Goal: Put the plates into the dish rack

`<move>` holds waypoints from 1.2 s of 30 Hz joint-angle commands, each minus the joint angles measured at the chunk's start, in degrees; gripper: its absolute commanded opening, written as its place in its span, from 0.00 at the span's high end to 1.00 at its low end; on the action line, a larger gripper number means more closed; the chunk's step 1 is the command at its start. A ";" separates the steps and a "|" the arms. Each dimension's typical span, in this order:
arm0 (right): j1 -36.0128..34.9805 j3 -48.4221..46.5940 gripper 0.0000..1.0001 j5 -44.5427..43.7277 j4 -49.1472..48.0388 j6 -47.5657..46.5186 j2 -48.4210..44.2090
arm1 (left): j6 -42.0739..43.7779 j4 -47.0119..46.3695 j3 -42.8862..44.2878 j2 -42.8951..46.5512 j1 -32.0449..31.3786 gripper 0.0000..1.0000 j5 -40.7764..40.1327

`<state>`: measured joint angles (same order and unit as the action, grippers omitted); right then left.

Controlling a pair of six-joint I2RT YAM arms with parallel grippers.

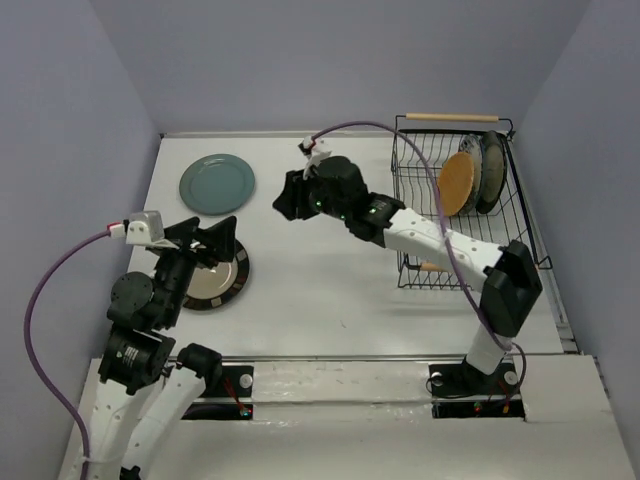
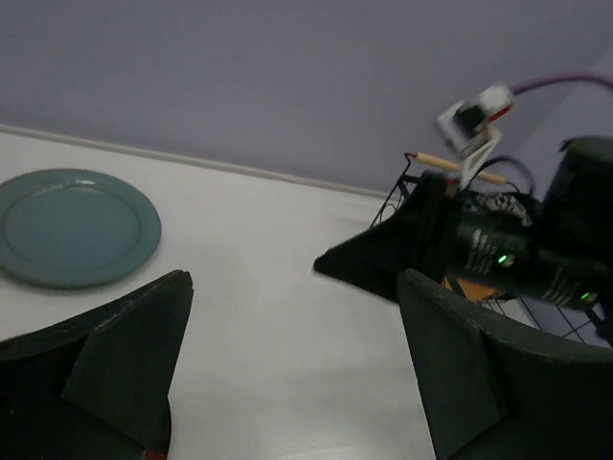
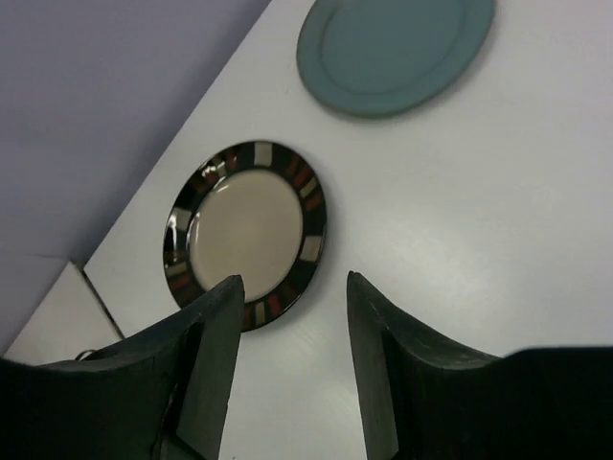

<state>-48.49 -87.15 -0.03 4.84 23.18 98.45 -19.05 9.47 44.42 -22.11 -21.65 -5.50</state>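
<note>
Two plates left to load: the teal plate (image 1: 217,184) lies flat on the surface (image 1: 330,290) far to the left of the dish rack (image 1: 412,200), and a striped-rimmed plate (image 3: 246,233) lies equally far left of the rack but nearer the arms' bases, while an orange-tan plate (image 1: 456,183) and two others stand on edge between the rack's tines. The likeliest trouble from here is a clash of arms. The right pincer (image 1: 290,195) hangs well left of the rack with both loose plates in its wrist camera's view, and the left pincer (image 1: 205,240) hovers over the striped-rimmed plate (the left wrist camera has the right pincer squarely in frame); if both go for that plate, fingers could knock together or shove it aside. A flat plate on a smooth surface may also skid away from a finger that fails to get under the rim, and the right arm's purple cable (image 1: 360,124), arching over the rack's far-left corner, could catch on the wire during a carry. The left pincer is spread wide, the right one about half open, and both grasp nothing; the right one is clear of every plate, while whether the left one's fingertips touch the striped rim cannot be told
</note>
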 commanded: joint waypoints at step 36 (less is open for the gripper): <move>-8.73 -5.66 0.71 16.47 -36.22 48.19 45.51 | 1.82 -5.08 -3.56 5.32 -2.78 0.01 -5.14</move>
<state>-56.36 -94.30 18.02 -30.57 69.43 142.89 -18.04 7.31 40.93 -17.32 -24.05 -10.92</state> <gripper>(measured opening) 0.384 0.990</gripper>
